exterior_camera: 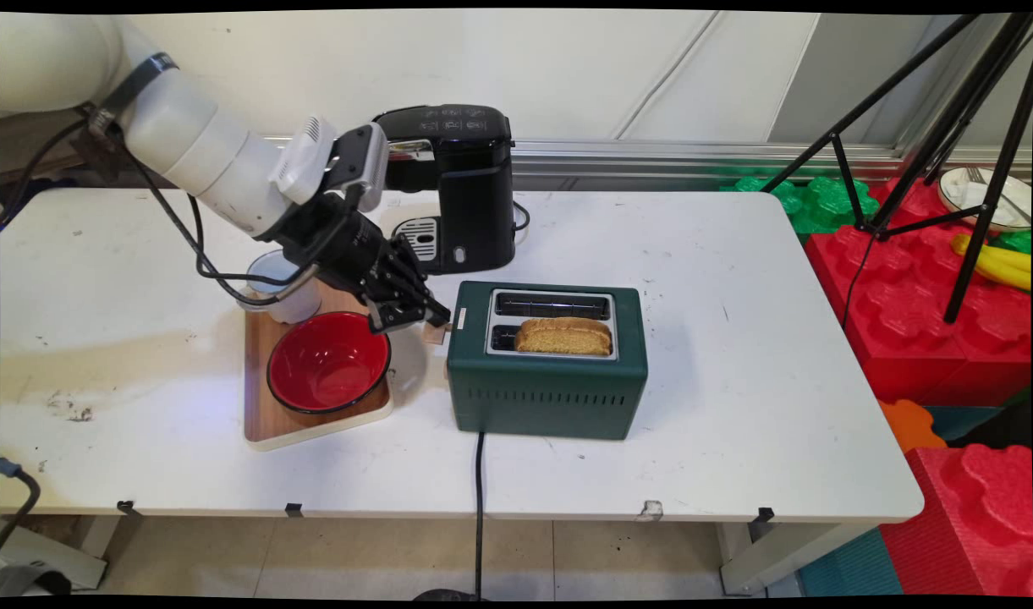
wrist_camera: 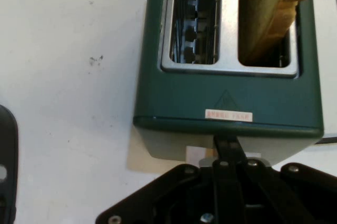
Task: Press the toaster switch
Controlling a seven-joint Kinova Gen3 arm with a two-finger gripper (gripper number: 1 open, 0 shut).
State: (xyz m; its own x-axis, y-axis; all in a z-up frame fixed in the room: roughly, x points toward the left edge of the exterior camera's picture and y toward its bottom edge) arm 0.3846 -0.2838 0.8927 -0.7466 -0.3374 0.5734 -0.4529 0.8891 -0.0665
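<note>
Hand (exterior_camera: 427, 320) at left end of green toaster (exterior_camera: 546, 362), fingers pressed together over lever (wrist_camera: 227, 148). Toast (exterior_camera: 563, 336) standing high in near slot; far slot empty. Red bowl (exterior_camera: 328, 361) on wooden tray (exterior_camera: 262, 423) left of toaster; coffee machine (exterior_camera: 461, 182) behind.

Overhead main view, close hand view, share toaster (exterior_camera: 547, 359).

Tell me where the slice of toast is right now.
In the main view the toast stands in the near slot of the green toaster at mid-table, right of the red bowl; the claw is at the toaster's left end.
</note>
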